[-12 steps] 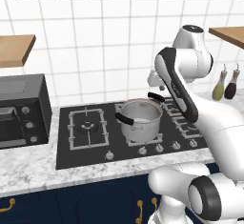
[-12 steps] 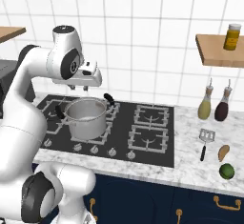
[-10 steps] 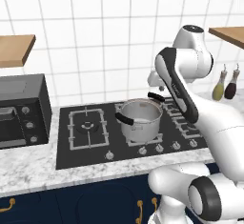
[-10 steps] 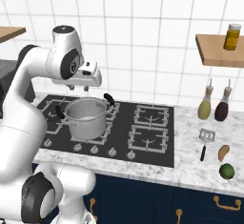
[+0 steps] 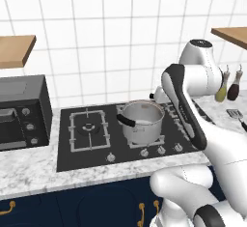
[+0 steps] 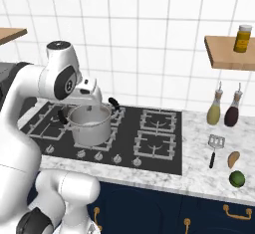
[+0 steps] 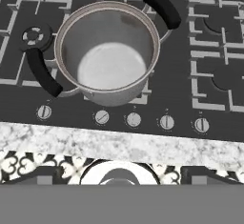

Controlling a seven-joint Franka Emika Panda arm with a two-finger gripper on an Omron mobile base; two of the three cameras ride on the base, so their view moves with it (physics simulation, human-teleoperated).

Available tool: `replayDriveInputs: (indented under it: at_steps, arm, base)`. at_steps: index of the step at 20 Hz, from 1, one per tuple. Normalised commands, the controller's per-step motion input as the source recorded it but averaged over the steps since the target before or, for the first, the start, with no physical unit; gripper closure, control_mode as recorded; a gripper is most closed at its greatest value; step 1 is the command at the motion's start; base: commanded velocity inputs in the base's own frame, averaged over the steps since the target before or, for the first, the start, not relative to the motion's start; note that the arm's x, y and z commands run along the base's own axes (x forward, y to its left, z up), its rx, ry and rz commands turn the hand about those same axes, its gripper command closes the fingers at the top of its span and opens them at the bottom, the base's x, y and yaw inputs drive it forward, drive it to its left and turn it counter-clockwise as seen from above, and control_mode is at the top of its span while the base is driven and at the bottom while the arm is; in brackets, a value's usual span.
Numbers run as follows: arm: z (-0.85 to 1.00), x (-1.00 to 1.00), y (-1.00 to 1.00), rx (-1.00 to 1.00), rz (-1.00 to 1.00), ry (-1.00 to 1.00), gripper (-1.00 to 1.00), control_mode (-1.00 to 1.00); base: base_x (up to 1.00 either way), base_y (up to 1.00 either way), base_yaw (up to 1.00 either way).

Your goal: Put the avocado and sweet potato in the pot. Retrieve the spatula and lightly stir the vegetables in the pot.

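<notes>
The pot [image 7: 107, 51] stands open-mouthed on the cooktop [image 6: 154, 146], its inside bare. Right of the burners, two bottles [image 6: 224, 109] crowd the wall behind the spatula [image 6: 214, 147], sweet potato [image 6: 233, 159] and avocado [image 6: 237, 178]; the desk [image 6: 199, 171] around them lies open.

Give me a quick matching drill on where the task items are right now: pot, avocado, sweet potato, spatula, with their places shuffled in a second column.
Things:
1. pot
2. avocado
3. sweet potato
4. spatula

Places:
A. on the counter just right of the stove, in front of the two bottles
B. on the stove, empty inside
C. nearest the counter's front edge, far right
D. on the counter between the spatula and the avocado

Pairs: 1-B, 2-C, 3-D, 4-A
</notes>
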Motion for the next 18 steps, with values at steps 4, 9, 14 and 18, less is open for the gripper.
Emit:
replayDriveInputs:
  at_steps: [4,9,14,18]
  arm:
    - [-0.06,-0.06,-0.01,0.00,-0.04,-0.06,-1.00,-1.00]
    - [0.00,0.00,-0.07,0.01,-0.01,-0.04,-1.00,1.00]
    - [0.00,0.00,0.00,0.00,0.00,0.00,-1.00,1.00]
    - [0.00,0.00,0.00,0.00,0.00,0.00,-1.00,1.00]
  base:
    - [0.00,0.00,0.00]
    - [0.00,-0.41,0.00]
    - [0.00,-0.87,0.00]
    - [0.01,-0.44,0.00]
